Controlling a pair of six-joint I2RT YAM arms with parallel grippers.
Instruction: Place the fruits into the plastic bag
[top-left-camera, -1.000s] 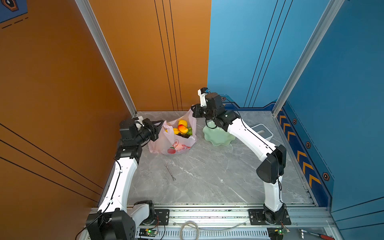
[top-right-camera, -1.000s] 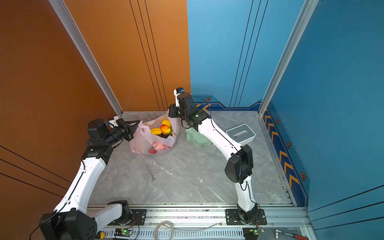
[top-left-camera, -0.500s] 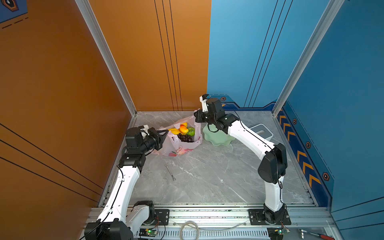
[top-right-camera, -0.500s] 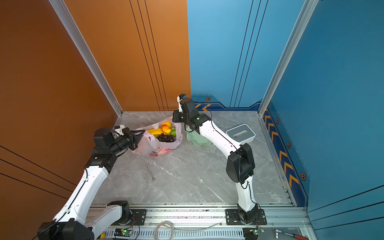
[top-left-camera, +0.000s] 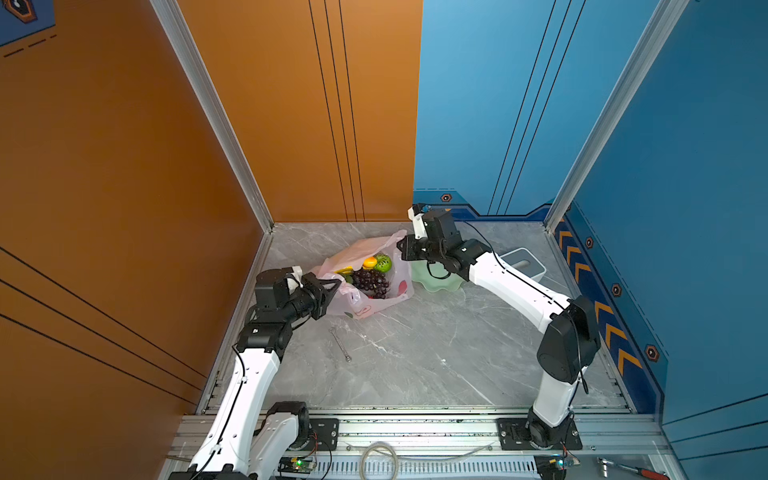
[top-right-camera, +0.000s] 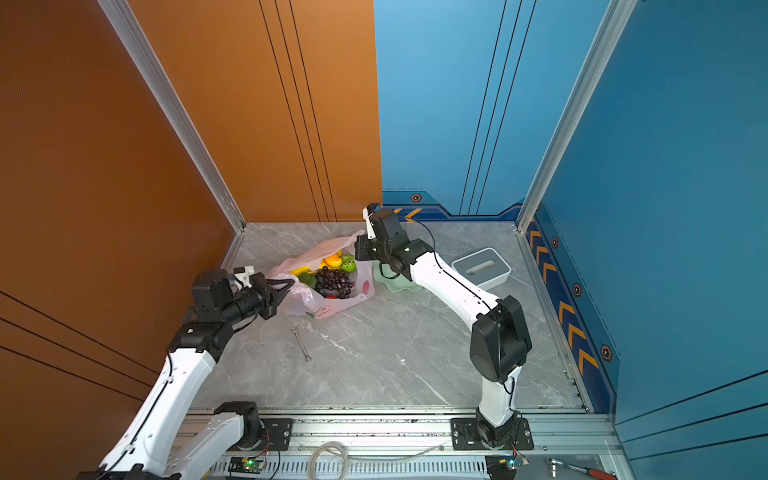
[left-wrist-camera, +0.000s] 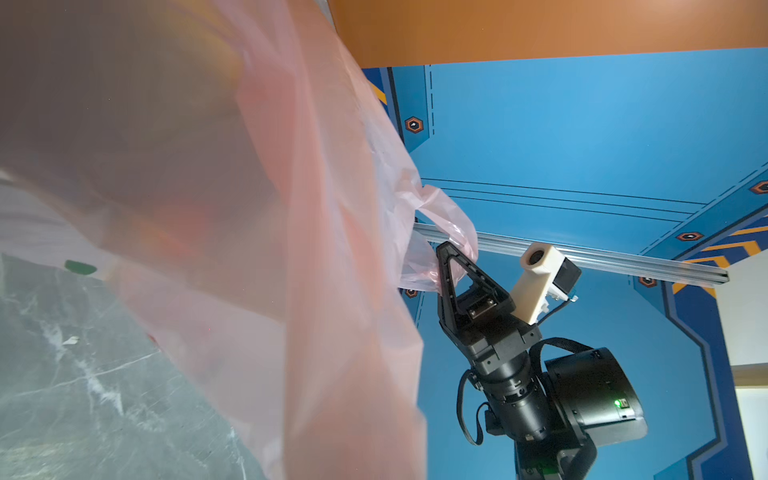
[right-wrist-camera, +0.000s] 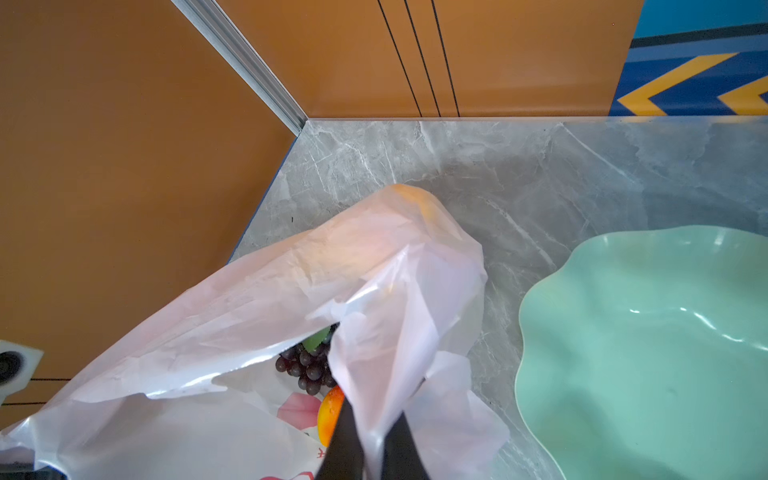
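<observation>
Two grippers hold one plastic bag (top-left-camera: 363, 309) by opposite edges of its mouth. I read the left gripper (top-left-camera: 335, 285) as pressed together on the rim of the film on its own side. In the left wrist view, pink film fills most of the frame, which fits a pinch just ahead of that camera, though the claw itself is out of that frame. The right gripper (right-wrist-camera: 371, 446) is pinching a gathered fold of film between its fingers (right-wrist-camera: 343, 432). The left wrist view shows the same claw with the bag handle (left-wrist-camera: 453, 232) bunched at its tip.

Purpose of the two-point hold: thin film collapses when unsupported, so opposed pinches spread the mouth and stop the contents rolling out. The bag's base rests on the table (top-left-camera: 415, 353), so I judge the arms carry little load.

Location of the fruits (top-right-camera: 334, 282): grapes (top-left-camera: 371, 283), a banana bunch (top-left-camera: 344, 270), an orange piece (top-left-camera: 369, 262) and a green piece (top-left-camera: 383, 262) all lie inside the bag. The green dish (right-wrist-camera: 644, 332) just beside the bag shows no fruit in the part I see. I judge loading complete or nearly so.

Caution: a hard pull by either arm could tear the film or tip the fruit out.
</observation>
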